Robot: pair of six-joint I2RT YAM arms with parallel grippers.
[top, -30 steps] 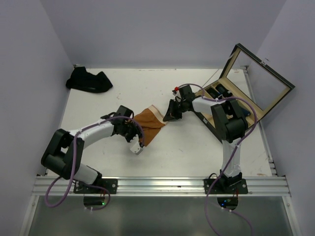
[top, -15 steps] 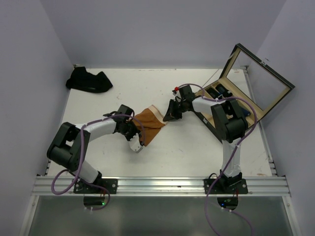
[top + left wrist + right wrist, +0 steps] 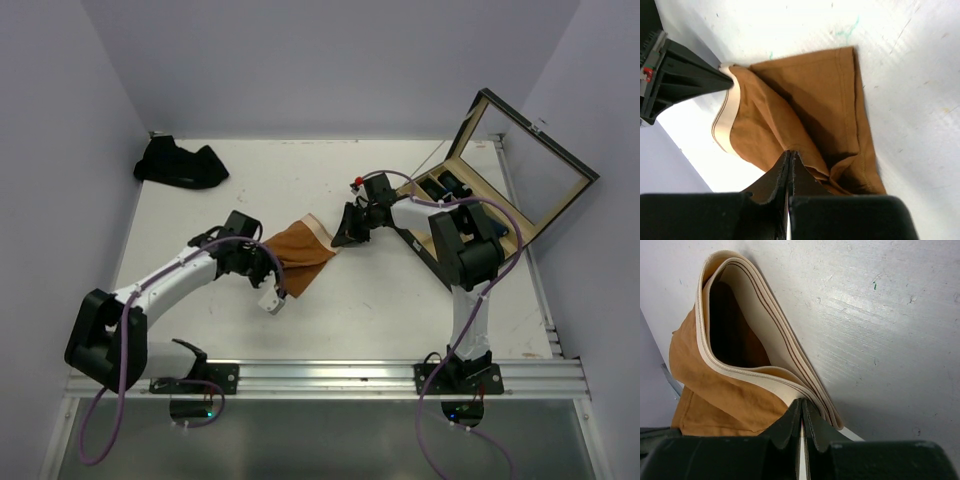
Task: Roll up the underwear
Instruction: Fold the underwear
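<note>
Orange underwear (image 3: 715, 395), waistband (image 3: 757, 357) in right tool (image 3: 801, 407)

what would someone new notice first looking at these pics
The rust-orange underwear at mid-table, held between both arms: the left gripper is shut on its orange edge, the right gripper on its cream waistband. Next, the wooden box at the right edge with its glass lid propped open, and a dark cloth heap in the far left corner.
</note>
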